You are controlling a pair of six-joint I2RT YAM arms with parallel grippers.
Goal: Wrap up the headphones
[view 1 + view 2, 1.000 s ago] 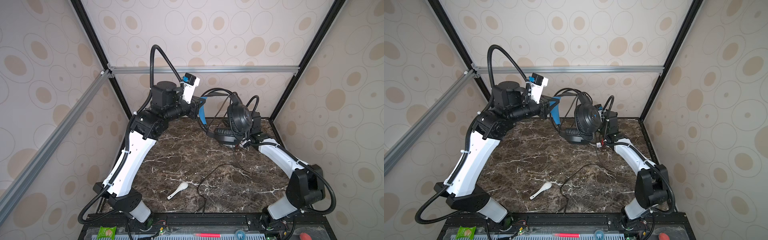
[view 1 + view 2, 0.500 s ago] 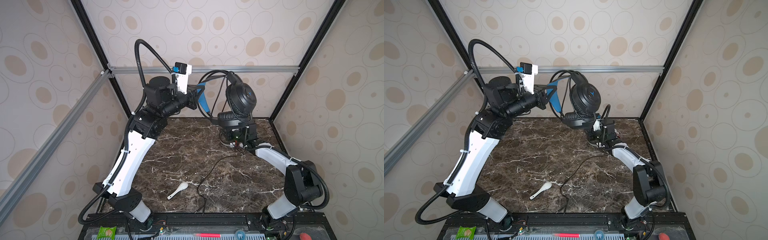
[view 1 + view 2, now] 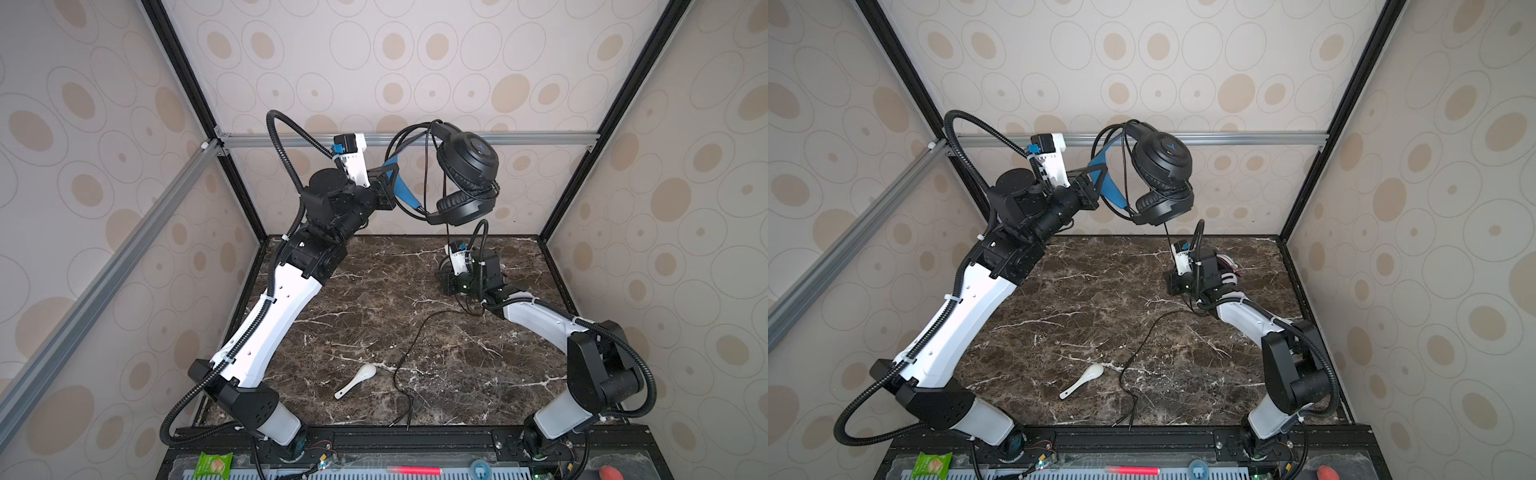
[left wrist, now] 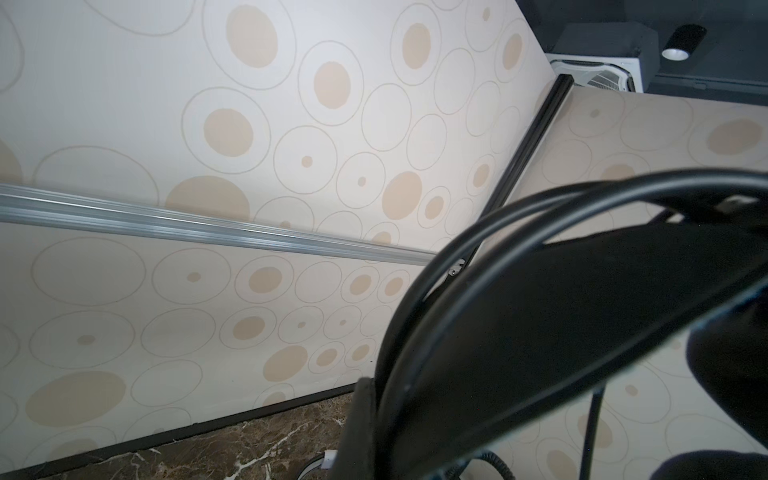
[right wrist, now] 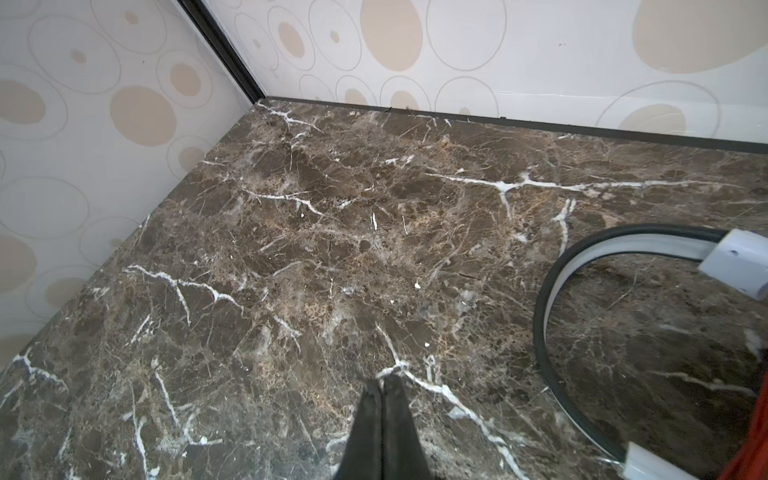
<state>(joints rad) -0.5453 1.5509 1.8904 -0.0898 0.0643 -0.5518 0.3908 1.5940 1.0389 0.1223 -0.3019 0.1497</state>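
The black headphones [image 3: 467,174] [image 3: 1160,172] hang high near the back wall. My left gripper [image 3: 392,183] [image 3: 1100,178] is shut on their blue inner headband [image 3: 401,189]. Strands of the thin black cable [image 3: 415,340] [image 3: 1142,340] cross the headband loop, then drop past my right wrist and trail over the marble to the front edge. In the left wrist view the black headband [image 4: 540,332] fills the lower right beside one finger [image 4: 359,415]. My right gripper [image 3: 451,286] [image 5: 383,380] is shut and empty, low over the table. The white-and-black headphones' band [image 5: 582,257] and red cable [image 5: 752,440] lie beside it.
A white spoon [image 3: 357,380] [image 3: 1084,380] lies on the marble near the front centre, left of the cable's end. The enclosure's patterned walls and an aluminium rail [image 3: 540,139] stand close behind the raised headphones. A green packet [image 3: 214,463] and a red pen [image 3: 413,470] sit on the front ledge.
My left arm has lifted the black headphones higher. My right gripper has come down from under the ear cups to just above the table, and its jaws have closed together.
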